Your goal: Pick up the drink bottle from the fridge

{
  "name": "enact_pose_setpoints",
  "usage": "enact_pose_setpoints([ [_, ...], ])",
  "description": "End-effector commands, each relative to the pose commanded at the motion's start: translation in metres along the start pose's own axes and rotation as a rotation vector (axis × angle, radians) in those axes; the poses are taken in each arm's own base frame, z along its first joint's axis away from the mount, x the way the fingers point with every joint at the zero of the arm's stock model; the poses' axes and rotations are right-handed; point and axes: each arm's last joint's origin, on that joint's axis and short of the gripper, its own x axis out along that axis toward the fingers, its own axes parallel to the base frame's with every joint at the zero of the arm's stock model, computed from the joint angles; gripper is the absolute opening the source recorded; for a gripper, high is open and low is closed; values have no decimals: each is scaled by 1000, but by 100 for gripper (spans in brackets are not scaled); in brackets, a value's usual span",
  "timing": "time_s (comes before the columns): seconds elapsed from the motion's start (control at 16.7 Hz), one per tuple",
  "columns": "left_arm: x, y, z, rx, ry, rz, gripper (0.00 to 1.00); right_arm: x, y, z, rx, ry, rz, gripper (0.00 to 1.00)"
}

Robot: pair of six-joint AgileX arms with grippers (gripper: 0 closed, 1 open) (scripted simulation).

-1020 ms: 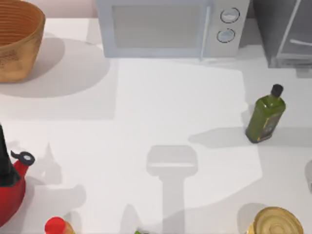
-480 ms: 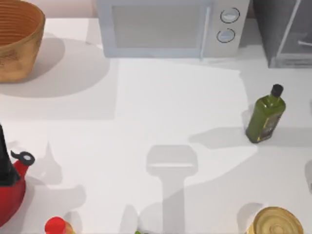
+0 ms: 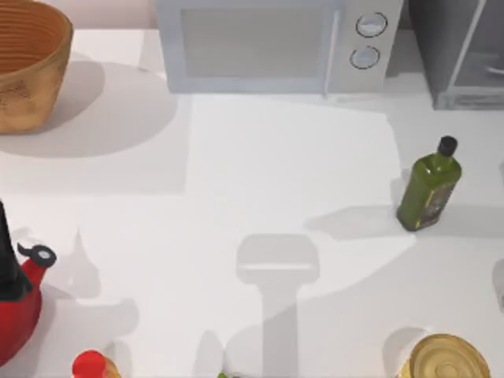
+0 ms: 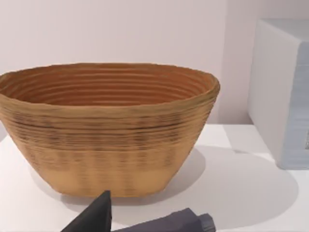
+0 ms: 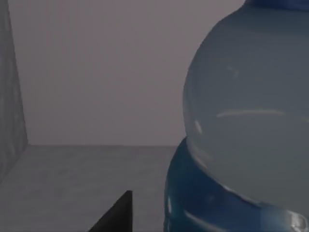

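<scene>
The drink bottle (image 5: 241, 121) looms very close in the right wrist view, with pale whitish-blue shoulders, a blue band below and the edge of a blue cap at the top. It stands inside the fridge (image 5: 96, 77), on its grey floor in front of the back wall. My right gripper (image 5: 145, 224) is inside the fridge right by the bottle's lower body. From above, the fridge (image 3: 465, 47) is the dark grey box with pale bars at the back right. My left gripper (image 4: 145, 220) is parked, open and holding nothing, facing the basket.
A light grey microwave (image 3: 268, 43) stands at the back middle, beside the fridge. A wicker basket (image 3: 27, 63) sits at the back left. A green bottle (image 3: 429, 189) stands in front of the fridge. A red kettle (image 3: 16, 299), a red-capped bottle (image 3: 90, 366) and a round jar (image 3: 445, 358) line the front.
The fridge's pale bars at the top view's right edge have shifted slightly. Nothing on the table has moved.
</scene>
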Motion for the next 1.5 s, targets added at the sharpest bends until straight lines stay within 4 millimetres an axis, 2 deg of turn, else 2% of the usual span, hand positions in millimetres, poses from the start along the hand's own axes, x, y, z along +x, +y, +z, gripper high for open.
enact_pose_setpoints([
  [0.54,0,0,0,0,0,0,100,0,0,0,0,0,0,2],
  [1.14,0,0,0,0,0,0,100,0,-1,2,1,-2,-2,0],
  [1.5,0,0,0,0,0,0,100,0,-2,45,2,2,-3,0],
])
